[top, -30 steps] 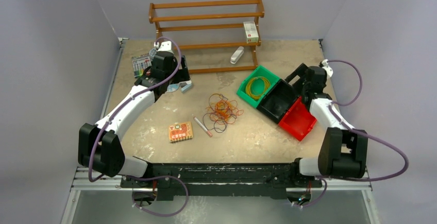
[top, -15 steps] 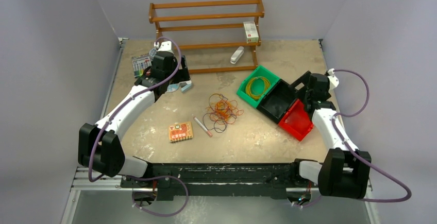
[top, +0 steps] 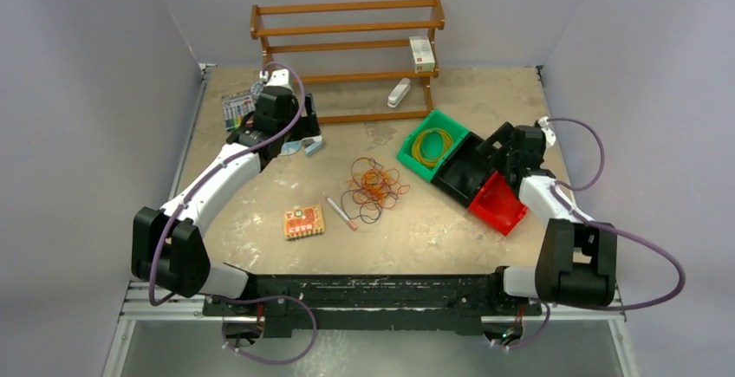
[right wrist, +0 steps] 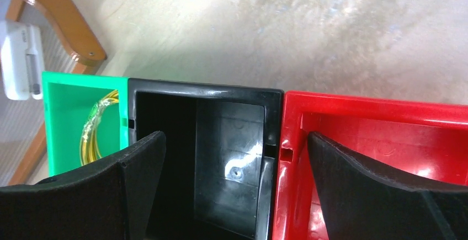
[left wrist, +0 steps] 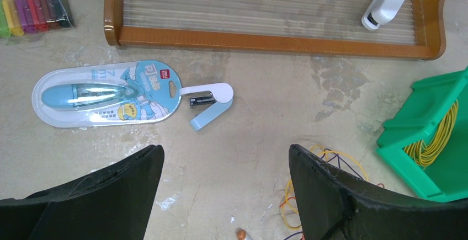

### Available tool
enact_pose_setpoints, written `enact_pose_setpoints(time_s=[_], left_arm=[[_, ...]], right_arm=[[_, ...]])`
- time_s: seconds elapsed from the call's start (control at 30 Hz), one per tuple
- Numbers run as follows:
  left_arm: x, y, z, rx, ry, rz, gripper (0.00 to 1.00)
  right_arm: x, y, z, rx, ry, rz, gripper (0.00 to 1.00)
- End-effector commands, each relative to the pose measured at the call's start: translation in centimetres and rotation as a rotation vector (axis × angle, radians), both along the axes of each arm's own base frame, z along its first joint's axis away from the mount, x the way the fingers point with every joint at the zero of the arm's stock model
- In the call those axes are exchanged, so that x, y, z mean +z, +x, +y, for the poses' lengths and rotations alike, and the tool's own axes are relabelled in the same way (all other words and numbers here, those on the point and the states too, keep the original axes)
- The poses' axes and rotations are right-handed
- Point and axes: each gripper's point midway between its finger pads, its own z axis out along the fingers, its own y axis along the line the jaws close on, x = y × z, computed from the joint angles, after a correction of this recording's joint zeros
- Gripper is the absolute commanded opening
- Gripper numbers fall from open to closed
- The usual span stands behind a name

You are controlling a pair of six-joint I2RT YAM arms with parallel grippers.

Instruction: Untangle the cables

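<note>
There are two grippers, both with their jaws spread wide and nothing between them. The left gripper (left wrist: pixel 223 165) hangs over the bare surface (top: pixel 433 230) in front of the one wooden rack (top: pixel 347 26). The right gripper (right wrist: pixel 236 146) hangs above the black bin (top: pixel 464 173).

Three bins stand touching in a row: a green bin (top: pixel 419 131), the black one and a red bin (top: pixel 498 204).

One tangle of cables (top: pixel 373 182) lies mid-surface in orange, yellow and dark strands. They are too thin for me to count single loops. One separate yellow coil (top: pixel 432 146) lies inside the green bin.

From the left wrist, the tangle is cut off at the lower edge. From the right wrist, only a sliver of the coil shows, and the fingers (right wrist: pixel 110 190) hide the near ends of the bins.
</note>
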Motion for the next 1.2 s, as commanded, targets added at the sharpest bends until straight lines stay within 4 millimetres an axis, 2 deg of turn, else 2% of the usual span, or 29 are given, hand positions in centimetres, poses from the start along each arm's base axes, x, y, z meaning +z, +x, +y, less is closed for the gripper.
enact_pose_setpoints(time_s=[0.0, 0.3, 0.4, 0.5, 0.7, 0.83, 0.93, 0.97, 1.17], left_arm=[[2.1, 1.1, -0.3, 0.003, -0.033, -0.063, 0.83], [2.2, 1.1, -0.2, 0.006, -0.029, -0.064, 0.83], [2.3, 1.1, -0.2, 0.006, -0.026, -0.065, 0.83], [2.5, 1.0, 0.0, 0.012, -0.019, -0.067, 0.83], [2.7, 0.9, 0.2, 0.018, -0.015, -0.071, 0.83], [2.8, 1.0, 0.1, 0.016, -0.021, -0.072, 0.86], [2.8, 1.1, -0.2, 0.005, -0.031, -0.071, 0.86], [2.7, 1.1, -0.5, -0.001, -0.038, -0.069, 0.86], [1.9, 0.8, -2.8, -0.051, -0.082, -0.046, 0.86]], right_arm=[[1.5, 2.9, 1.3, 0.115, 0.011, -0.128, 0.99], [4.1, 7.5, 1.4, 0.21, -0.069, -0.261, 0.99], [3.8, 8.7, 1.8, 0.243, -0.063, -0.267, 0.99], [3.8, 9.1, 1.5, 0.238, -0.08, -0.258, 0.99], [6.2, 6.9, -0.2, 0.164, -0.158, -0.25, 1.0], [8.3, 4.5, -0.5, 0.16, -0.2, -0.262, 0.99], [10.6, 3.1, -0.4, 0.174, -0.232, -0.305, 0.99], [11.3, 2.8, -0.1, 0.21, -0.259, -0.32, 0.99], [14.1, 2.0, 4.8, 0.428, -0.191, -0.431, 0.99]])
